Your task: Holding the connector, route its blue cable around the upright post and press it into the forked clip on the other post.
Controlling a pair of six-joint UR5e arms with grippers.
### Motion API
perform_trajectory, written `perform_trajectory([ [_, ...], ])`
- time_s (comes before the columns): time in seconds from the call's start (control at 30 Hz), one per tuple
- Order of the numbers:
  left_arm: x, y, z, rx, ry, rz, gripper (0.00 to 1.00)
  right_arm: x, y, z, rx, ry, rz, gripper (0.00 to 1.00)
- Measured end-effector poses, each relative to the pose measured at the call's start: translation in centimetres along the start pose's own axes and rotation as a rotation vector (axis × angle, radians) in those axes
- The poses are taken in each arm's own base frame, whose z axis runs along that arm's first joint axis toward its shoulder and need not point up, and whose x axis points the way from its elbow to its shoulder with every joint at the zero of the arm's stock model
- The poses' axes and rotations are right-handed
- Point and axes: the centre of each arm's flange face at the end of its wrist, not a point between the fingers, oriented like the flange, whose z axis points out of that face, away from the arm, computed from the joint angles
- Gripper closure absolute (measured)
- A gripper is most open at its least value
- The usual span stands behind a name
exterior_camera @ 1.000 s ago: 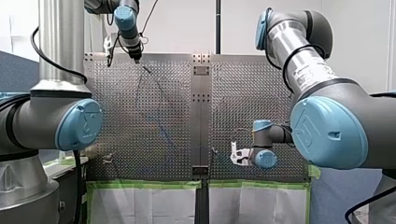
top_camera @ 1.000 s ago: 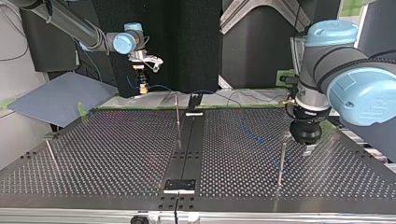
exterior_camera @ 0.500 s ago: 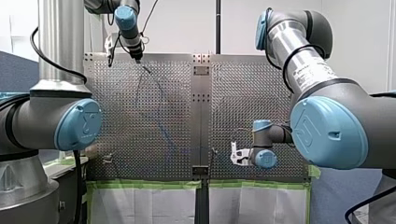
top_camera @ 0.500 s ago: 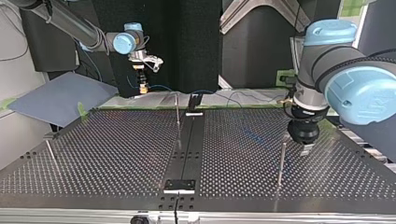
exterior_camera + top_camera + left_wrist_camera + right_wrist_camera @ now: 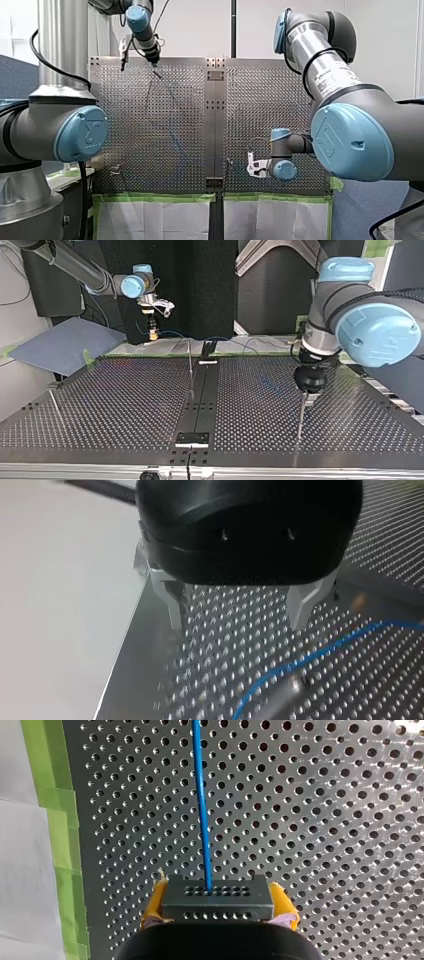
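Hold the connector (image 5: 217,906) hard between the yellow pads (image 5: 152,906) of my right gripper (image 5: 218,892), closed on it at the front view's near side, just right of the centre strip (image 5: 215,125); allow no slip there. Follow the blue cable (image 5: 202,810) out of the connector's face, straight ahead over the perforated table (image 5: 325,820) toward the far left. Find my left gripper (image 5: 237,625) there, metal fingers (image 5: 172,605) spread wide with nothing between them, hovering over the table close by the top of a thin post (image 5: 301,415), with a slack run of the blue cable lying under and ahead of it. Probably best to sweep the connector in a low, slow arc, taking up slack gently rather than jerking, and laying the line against the post's side. Cannot pick out the forked clip on any post from here, so look for it before committing. For the pressing, likely wise to bring the line square over the fork and push straight in, using the open left fingers only as a helper
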Motion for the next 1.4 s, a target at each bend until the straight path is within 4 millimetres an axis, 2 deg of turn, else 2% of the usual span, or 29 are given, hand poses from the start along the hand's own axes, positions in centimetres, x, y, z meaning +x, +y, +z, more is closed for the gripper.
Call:
perform_trajectory([
  [0.33,1.3,-2.9,-0.5,0.011,-0.043,0.1,0.0,0.0,0.2,0.1,0.001,0.004,0.015,1.0],
  [0.7,6.5,-6.1,0.1,0.005,-0.026,0.225,0.0,0.0,0.0,0.1,0.03,0.006,0.043,1.0],
  [0.9,7.8,-7.9,0.2,-0.004,-0.053,0.288,0.0,0.1,0.0,0.1,0.031,0.007,0.045,1.0],
  [1.07,7.9,-7.9,0.5,-0.047,-0.086,0.322,0.0,0.0,0.0,0.1,0.032,0.007,0.045,1.0],
  [1.4,9.5,-6.6,1.5,-0.151,-0.108,0.392,0.0,0.0,-0.1,0.1,0.045,0.005,0.047,1.0],
])
